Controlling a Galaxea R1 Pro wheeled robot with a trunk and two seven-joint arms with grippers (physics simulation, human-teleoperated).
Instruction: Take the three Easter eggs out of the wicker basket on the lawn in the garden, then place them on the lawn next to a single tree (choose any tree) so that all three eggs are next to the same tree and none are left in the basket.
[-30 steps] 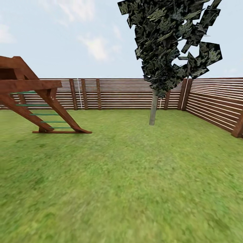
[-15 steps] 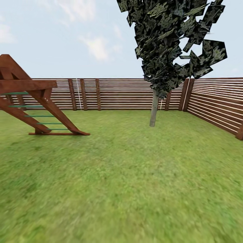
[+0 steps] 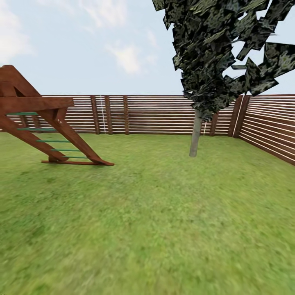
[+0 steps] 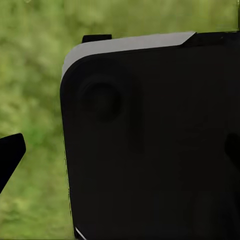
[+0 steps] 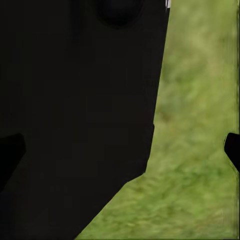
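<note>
no readable text, labels, numbers or signs anywhere

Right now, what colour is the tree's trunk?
Pale grey-beige; the tree shows best in the head view.

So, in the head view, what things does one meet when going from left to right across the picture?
Wooden climbing frame → back stretch of the slatted fence → tree → side stretch of the fence, all standing on the lawn.

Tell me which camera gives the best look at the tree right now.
The head view: the tree stands on the lawn near the fence corner, trunk and crown visible. Both wrist views show grass behind dark robot parts.
</note>
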